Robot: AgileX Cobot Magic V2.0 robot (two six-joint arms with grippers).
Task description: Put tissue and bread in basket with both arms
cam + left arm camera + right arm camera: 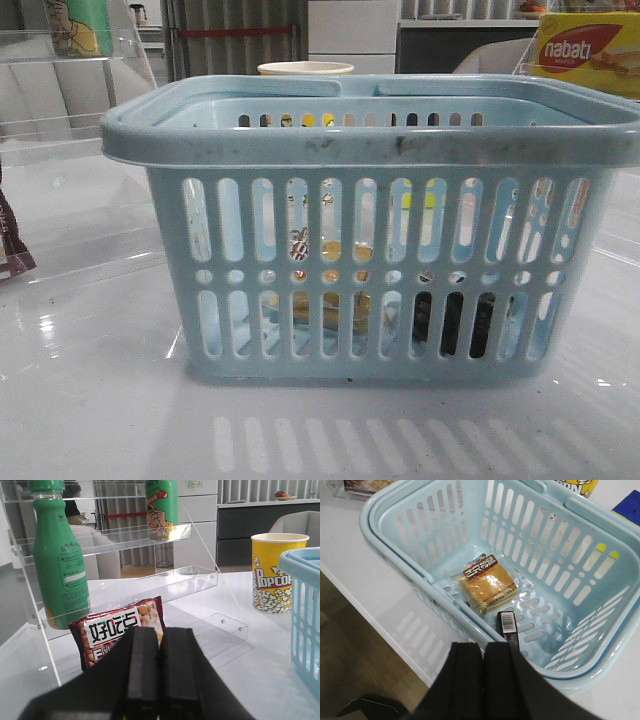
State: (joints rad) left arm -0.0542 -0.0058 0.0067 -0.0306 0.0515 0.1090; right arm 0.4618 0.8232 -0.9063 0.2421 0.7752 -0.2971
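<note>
Both items are sitting in the basket (410, 555) — the bread (487, 587) is lying flat on the floor, the tissue (509, 627) just beside it. The right gripper (483, 680) is hovering above the rim, fingers pressed together, empty. The left gripper (159, 675) is likewise closed on nothing — pointing toward a snack bag (117, 630).

Basket (370, 260), popcorn cup (276, 572) on white table (90, 400)
</note>
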